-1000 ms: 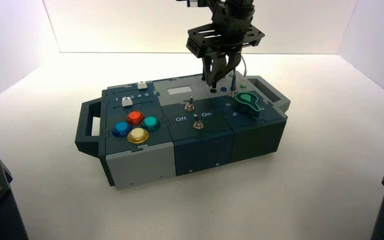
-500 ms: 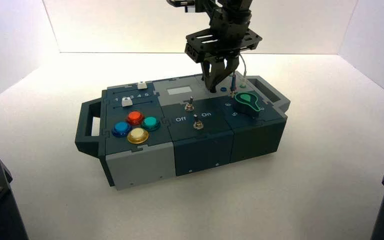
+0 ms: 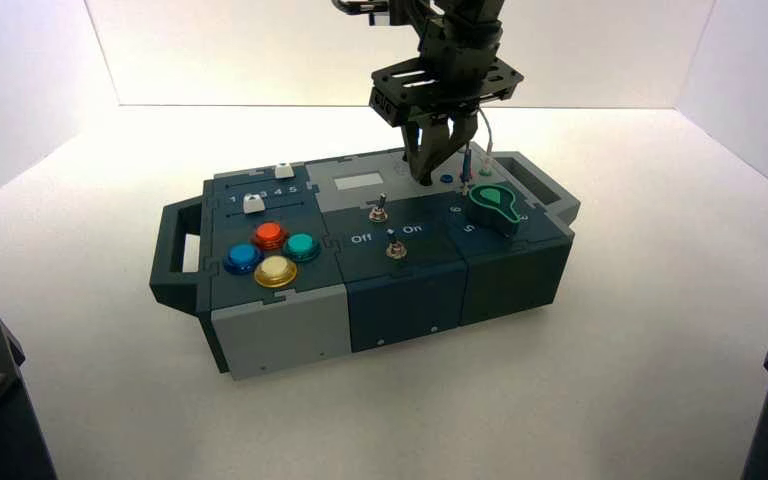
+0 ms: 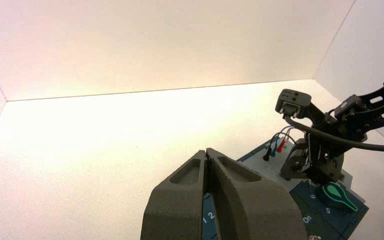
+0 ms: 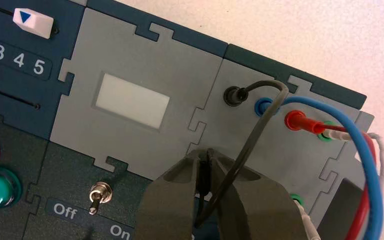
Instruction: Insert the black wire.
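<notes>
The black wire [image 5: 260,120] has one slim black plug seated in the black socket [image 5: 234,95] on the grey panel at the back of the box [image 3: 280,330]. The wire loops down into my right gripper [image 5: 207,152], which is shut on its other black plug and holds it just above the grey panel, in front of the sockets. In the high view my right gripper [image 3: 426,180] points down at the panel, behind the toggle switches. My left gripper [image 4: 207,152] is shut and empty, held off to the box's left side.
A blue lead [image 5: 330,107], a red plug [image 5: 297,120] and a white lead [image 5: 380,145] crowd the sockets beside the black one. A toggle switch [image 5: 100,195], a display window [image 5: 132,100], a green knob [image 3: 495,205] and coloured buttons [image 3: 272,252] are on the box top.
My right gripper has sunk slightly and shifted a little to the left over the wire panel, still shut on the black plug. The left arm has not moved.
</notes>
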You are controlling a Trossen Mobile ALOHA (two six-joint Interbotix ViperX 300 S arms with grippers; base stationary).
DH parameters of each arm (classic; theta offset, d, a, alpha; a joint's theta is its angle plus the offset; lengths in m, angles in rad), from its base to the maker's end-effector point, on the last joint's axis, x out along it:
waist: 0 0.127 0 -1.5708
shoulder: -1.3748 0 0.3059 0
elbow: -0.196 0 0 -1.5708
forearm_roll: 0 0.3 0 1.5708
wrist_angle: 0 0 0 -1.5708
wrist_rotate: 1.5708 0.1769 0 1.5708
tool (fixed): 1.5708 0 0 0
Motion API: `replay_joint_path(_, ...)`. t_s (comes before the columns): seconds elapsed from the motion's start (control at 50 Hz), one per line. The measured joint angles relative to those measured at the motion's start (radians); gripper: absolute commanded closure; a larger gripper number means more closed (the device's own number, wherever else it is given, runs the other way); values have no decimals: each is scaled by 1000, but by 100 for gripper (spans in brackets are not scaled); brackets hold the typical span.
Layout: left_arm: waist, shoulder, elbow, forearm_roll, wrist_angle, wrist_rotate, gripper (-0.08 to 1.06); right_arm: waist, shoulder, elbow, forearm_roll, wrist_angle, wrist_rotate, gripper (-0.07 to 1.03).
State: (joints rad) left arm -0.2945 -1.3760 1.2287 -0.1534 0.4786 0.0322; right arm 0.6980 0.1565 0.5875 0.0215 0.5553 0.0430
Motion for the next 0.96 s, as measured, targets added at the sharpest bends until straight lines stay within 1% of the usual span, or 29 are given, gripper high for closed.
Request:
replay_joint_path(0.12, 0, 0, 0, 5, 0, 0, 101, 0, -5, 0, 0, 3, -2, 81)
replay_joint_path(0.18, 0, 0, 0, 6, 0, -2, 101, 0, -8, -3, 0, 23, -2, 71)
replay_joint_path(0.24, 0, 0, 0, 6, 0, -2, 101, 2, -14, 0, 0, 52, 2, 67)
replay_joint_path(0.3, 0, 0, 0, 9, 0, -2, 101, 8, -21, 0, 2, 89, 3, 65)
replay_joint_path(0.38, 0, -3, 0, 9, 0, 0, 101, 20, -29, 2, 3, 110, 3, 64)
replay_joint_path(0.52, 0, -18, 0, 11, -2, 0, 101, 23, -54, 0, 3, 118, 2, 60)
replay_joint_path(0.62, 0, -35, 0, 11, -2, 0, 101, 23, -74, -2, 2, 135, 2, 60)
replay_joint_path(0.88, 0, -43, 0, 11, -5, 0, 101, 23, -114, -35, 2, 249, 2, 60)
replay_joint_path(0.96, -2, -41, 0, 11, -5, 0, 101, 23, -110, -40, 2, 270, 2, 59)
